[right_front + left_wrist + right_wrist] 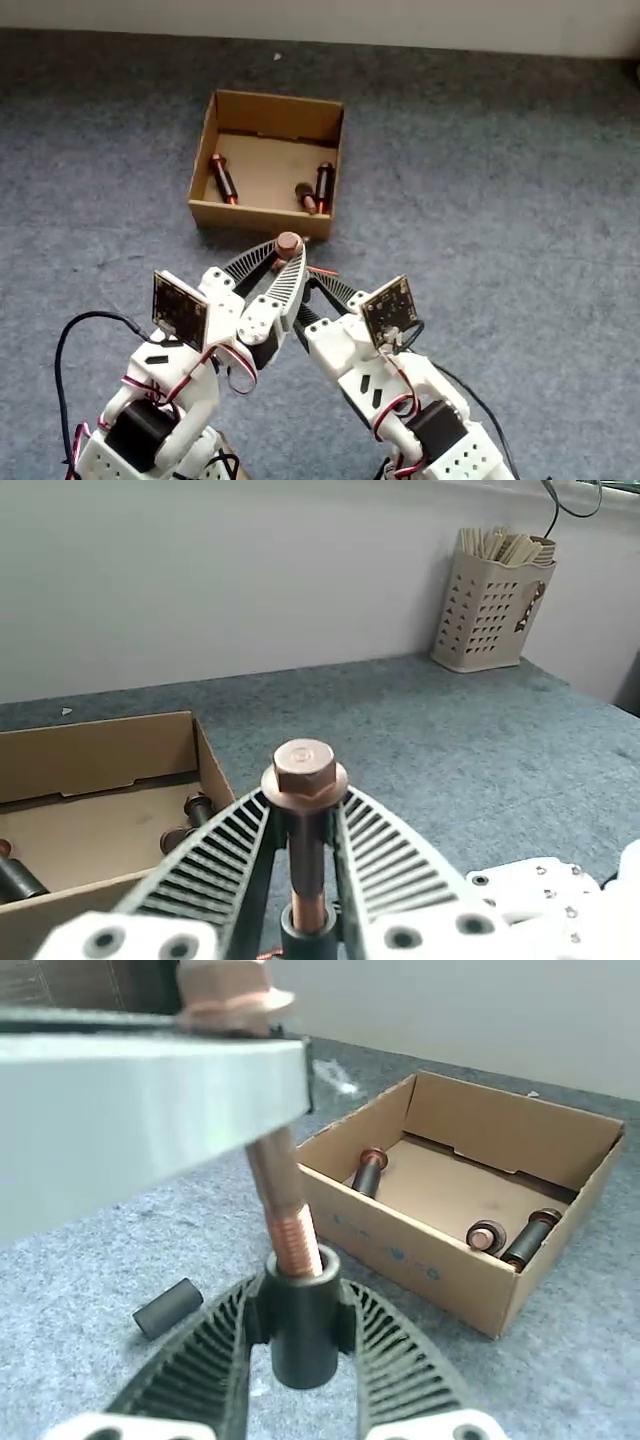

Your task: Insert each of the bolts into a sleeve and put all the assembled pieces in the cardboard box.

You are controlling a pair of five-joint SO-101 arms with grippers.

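Nearly upright, bolt (305, 830) head uppermost, threaded tip inside sleeve (300, 1330)

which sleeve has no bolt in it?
The loose sleeve lying on its side on the carpet, outside the cardboard box. The sleeve in the right gripper has a bolt entering it; the boxed pieces show bolt heads.

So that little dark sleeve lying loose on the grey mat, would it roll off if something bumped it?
Probably a little. The loose sleeve is a round tube lying on its side, so a sideways nudge should set it rolling. The fuzzy-looking grey mat would likely stop it soon. It is short and small, so it is probably light, and it looks stiff.
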